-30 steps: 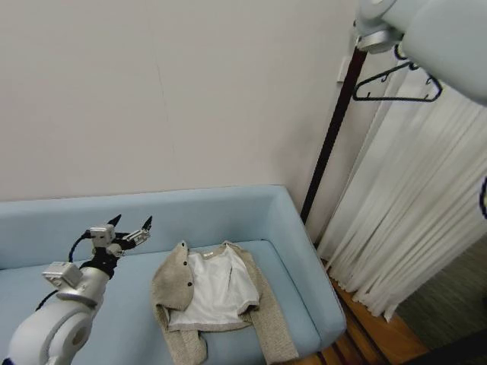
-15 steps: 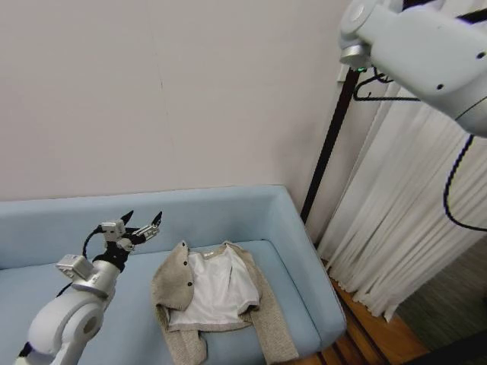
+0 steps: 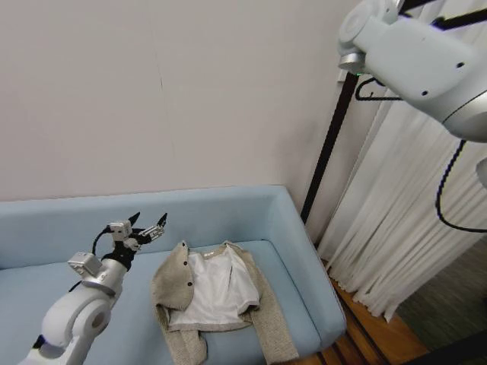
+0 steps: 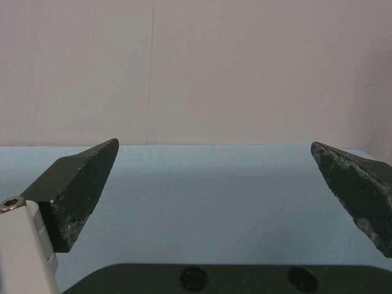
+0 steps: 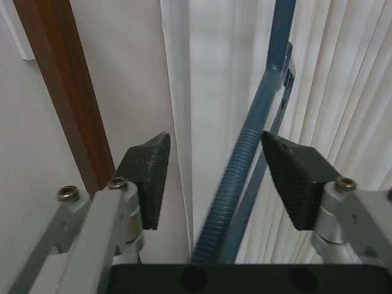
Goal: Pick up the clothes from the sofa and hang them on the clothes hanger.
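- Your left arm (image 3: 76, 315) rose from the lower left of the head view, over the sofa's seat.
- Your left claw (image 3: 149, 220) hovered above the seat, in front of the backrest, just left of the cardigan and not touching it. Its fingers (image 4: 79, 187) were spread wide and held nothing.
- The sofa (image 3: 228, 204) ran along the wall (image 3: 152, 91), with its right armrest near the foot of the pole.
- The cardigan (image 3: 213, 293) lay flat and open on the right part of the seat, lining up, with one sleeve trailing toward the front edge.
- The pole (image 3: 327, 148) of the clothes stand rose, slanting in the head view, from behind the sofa's right end, between the wall and the curtain (image 3: 403, 220).
- Your right arm (image 3: 415, 49) was raised high at the top right, up by the top of the pole.
- Your right claw (image 5: 214, 144) was closing there, fingers still apart and gripping nothing. In the right wrist view the hanger (image 5: 244, 160), a threaded rod, ran through the gap between them, closer to one finger. Whether it touched that finger could not be told. The curtain hung straight behind it.
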